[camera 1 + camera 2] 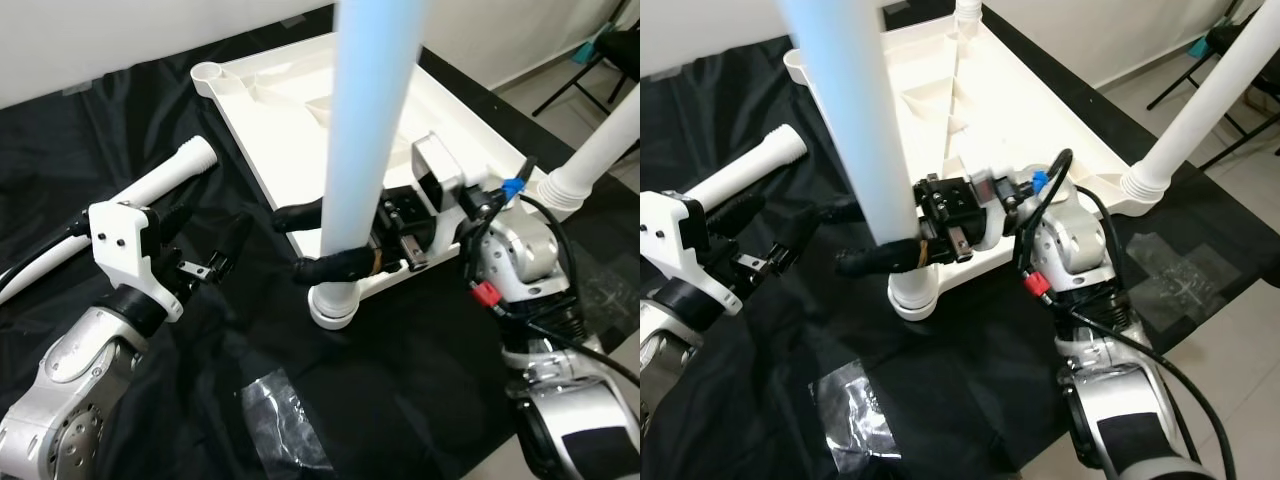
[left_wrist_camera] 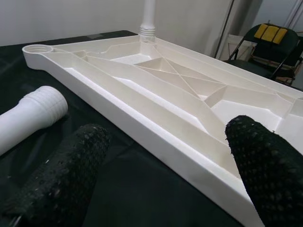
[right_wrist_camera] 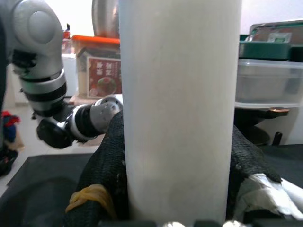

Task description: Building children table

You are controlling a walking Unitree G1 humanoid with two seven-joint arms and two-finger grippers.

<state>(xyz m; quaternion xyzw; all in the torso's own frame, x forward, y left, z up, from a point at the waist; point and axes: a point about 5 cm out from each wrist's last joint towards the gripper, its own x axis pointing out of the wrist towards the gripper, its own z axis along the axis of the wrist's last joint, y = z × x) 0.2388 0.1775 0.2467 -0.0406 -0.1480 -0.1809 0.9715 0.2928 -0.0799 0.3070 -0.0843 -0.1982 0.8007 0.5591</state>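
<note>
White ribbed plastic tabletop point(image 1: 300, 130): laid upside down on black cloth point(image 1: 420, 400). Upright white tubular leg point(image 1: 365, 140), in near corner socket, is clamped by right gripper point(image 1: 315, 243). Left gripper point(image 2: 165, 165) jaws are held wide beside loose leg point(image 1: 165, 178). Judged light, stiff, slippery; best gripped low.

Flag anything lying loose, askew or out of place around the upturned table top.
One white leg lies loose on the black cloth, beside the upturned table top, not yet fitted; the corner socket near it is empty. The right gripper is shut on the upright leg at the near corner. The left gripper is open.
</note>
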